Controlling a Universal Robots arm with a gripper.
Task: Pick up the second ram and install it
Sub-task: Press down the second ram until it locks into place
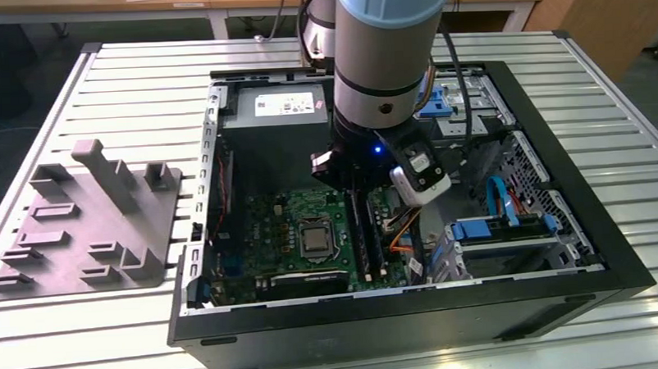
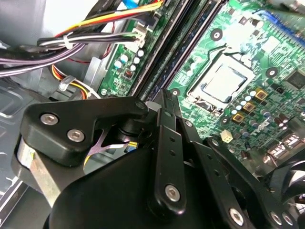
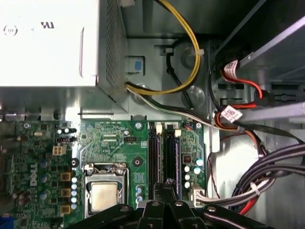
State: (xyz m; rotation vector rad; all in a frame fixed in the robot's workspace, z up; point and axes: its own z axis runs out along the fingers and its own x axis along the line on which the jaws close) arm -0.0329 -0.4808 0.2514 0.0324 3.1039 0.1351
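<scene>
My gripper (image 1: 354, 186) hangs low inside the open computer case (image 1: 593, 224), right over the long black memory slots (image 1: 366, 236) of the green motherboard (image 1: 281, 227). In both wrist views the gripper (image 3: 167, 184) (image 2: 164, 97) has its fingers drawn together into one narrow tip. That tip sits at the far end of the slots (image 3: 163, 157) (image 2: 167, 57). I cannot tell the second ram apart from the dark slots under the tip. No board shows sticking out between the fingers.
The grey power-supply box (image 1: 271, 113) fills the back of the case, with cable bundles (image 3: 267, 162) beside the slots. The processor socket (image 3: 106, 195) lies next to the slots. Blue drive brackets (image 1: 506, 227) stand on the exterior view's right. A grey holder (image 1: 90, 221) rests outside the case.
</scene>
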